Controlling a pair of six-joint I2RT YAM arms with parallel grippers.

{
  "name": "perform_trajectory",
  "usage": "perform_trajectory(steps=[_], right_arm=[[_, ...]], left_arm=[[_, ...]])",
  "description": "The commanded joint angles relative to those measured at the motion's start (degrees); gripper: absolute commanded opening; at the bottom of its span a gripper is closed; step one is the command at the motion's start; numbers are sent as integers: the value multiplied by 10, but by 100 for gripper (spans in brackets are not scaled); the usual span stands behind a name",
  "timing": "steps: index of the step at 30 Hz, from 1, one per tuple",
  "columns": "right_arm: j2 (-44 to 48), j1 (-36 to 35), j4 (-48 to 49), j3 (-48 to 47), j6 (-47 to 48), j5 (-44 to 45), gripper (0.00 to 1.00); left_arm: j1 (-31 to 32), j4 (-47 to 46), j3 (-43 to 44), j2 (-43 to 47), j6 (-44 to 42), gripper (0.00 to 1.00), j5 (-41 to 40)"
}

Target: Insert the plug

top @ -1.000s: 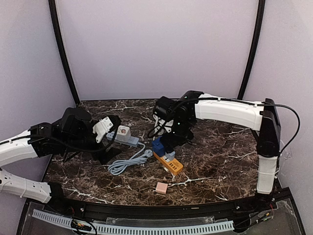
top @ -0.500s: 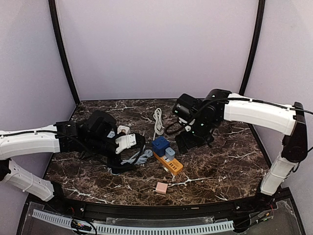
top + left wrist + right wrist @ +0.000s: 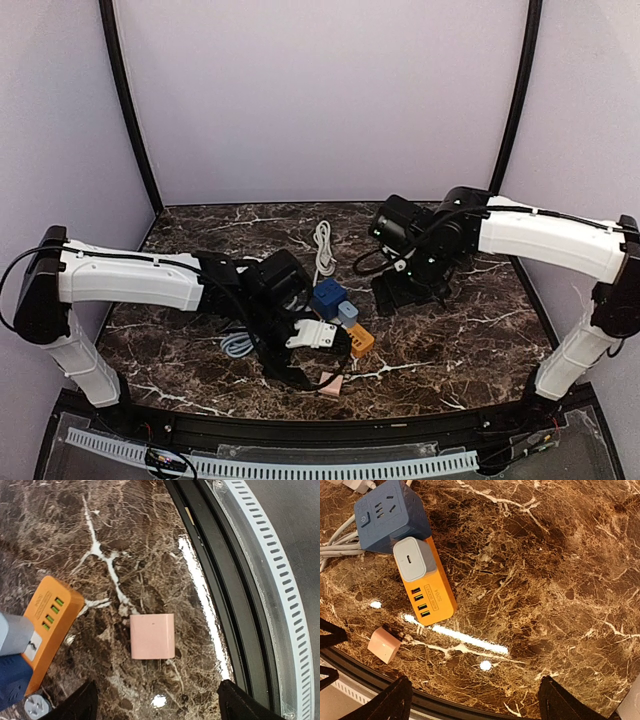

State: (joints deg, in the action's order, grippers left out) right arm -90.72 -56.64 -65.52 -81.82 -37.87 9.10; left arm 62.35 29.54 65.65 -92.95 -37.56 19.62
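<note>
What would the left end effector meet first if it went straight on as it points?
Probably the pink plug, lying on the marble table, centred ahead of the open left end effector in its wrist view. Nothing shows in between, though depth is unclear.

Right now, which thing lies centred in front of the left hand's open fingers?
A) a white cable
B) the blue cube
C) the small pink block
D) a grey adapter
C: in the left wrist view the pink block lies centred between the spread fingers of the left hand, apart from the orange strip.
</note>
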Motion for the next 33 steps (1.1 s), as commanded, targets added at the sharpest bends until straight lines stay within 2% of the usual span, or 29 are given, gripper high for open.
perform_trajectory(steps=[1, 10, 21, 33], right_arm=[[27, 1, 4, 10, -20, 16, 86], [36, 1, 1, 22, -23, 19, 86], [19, 1, 3, 15, -12, 14, 86], [14, 2, 8, 16, -7, 14, 86]], left_arm=[[15, 30, 32, -42, -29, 83, 13], [40, 46, 87, -135, 2, 78, -24], [51, 27, 104, -164, 46, 76, -93], [79, 76, 163, -215, 54, 75, -138]])
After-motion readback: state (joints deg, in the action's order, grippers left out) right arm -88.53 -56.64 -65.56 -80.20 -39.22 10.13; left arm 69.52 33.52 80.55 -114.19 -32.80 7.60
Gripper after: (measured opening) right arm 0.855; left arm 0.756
